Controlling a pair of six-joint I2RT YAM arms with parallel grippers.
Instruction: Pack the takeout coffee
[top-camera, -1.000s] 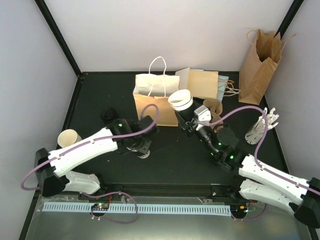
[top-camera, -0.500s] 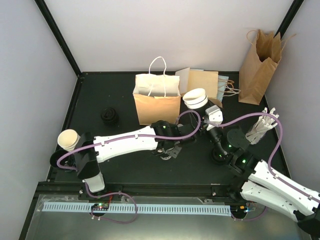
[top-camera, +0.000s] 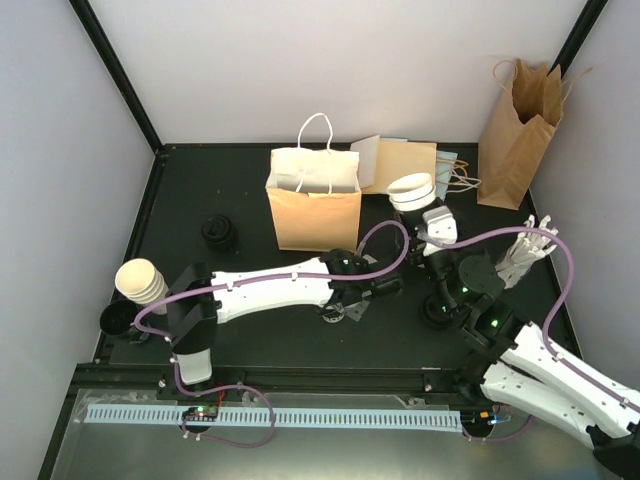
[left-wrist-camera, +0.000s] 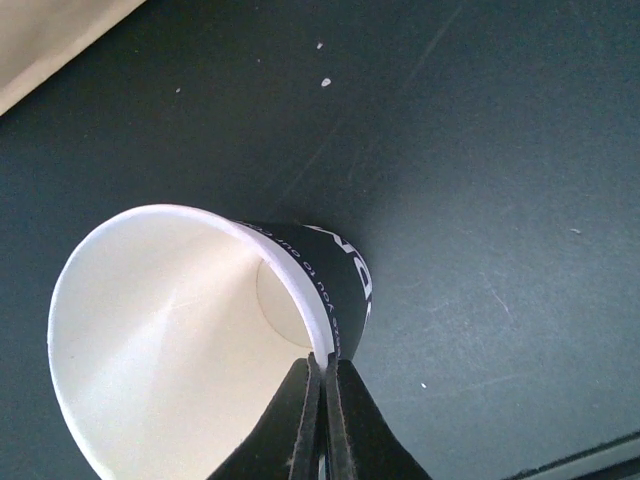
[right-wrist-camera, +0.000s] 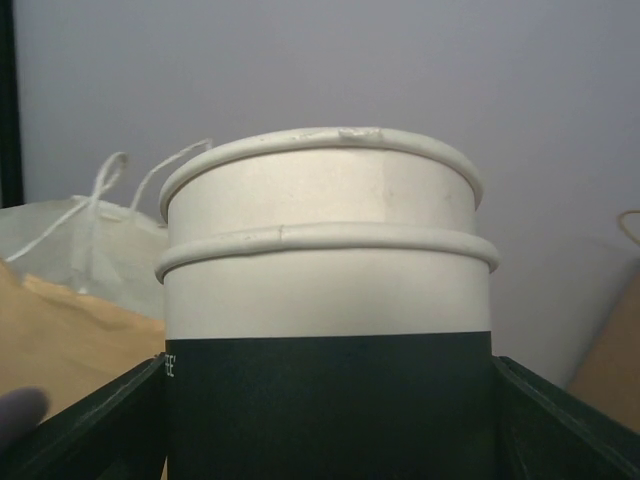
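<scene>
A matt black desk (top-camera: 180, 200) formed the floor of a booth. It was closed in by a plain, pale lilac-grey back wall (top-camera: 330, 60), a matching left side panel (top-camera: 50, 150) and a right side panel (top-camera: 605, 180), with a slim black post (top-camera: 115, 75) running up each rear corner. Along the near edge lay a grey metal ledge (top-camera: 120, 450) carrying a white slotted strip (top-camera: 330, 418), and under soft, even light small pale specks (left-wrist-camera: 325, 82) dotted the desk.

The black table (top-camera: 200, 190) carries an upright kraft bag (top-camera: 313, 210) at centre rear. Flat bags (top-camera: 405, 165) lie just to the right of it. A tall kraft bag (top-camera: 517, 135) stands at right rear. Black lids (top-camera: 219, 232) sit at left, stacked cream cups (top-camera: 140, 282) at the left edge.
</scene>
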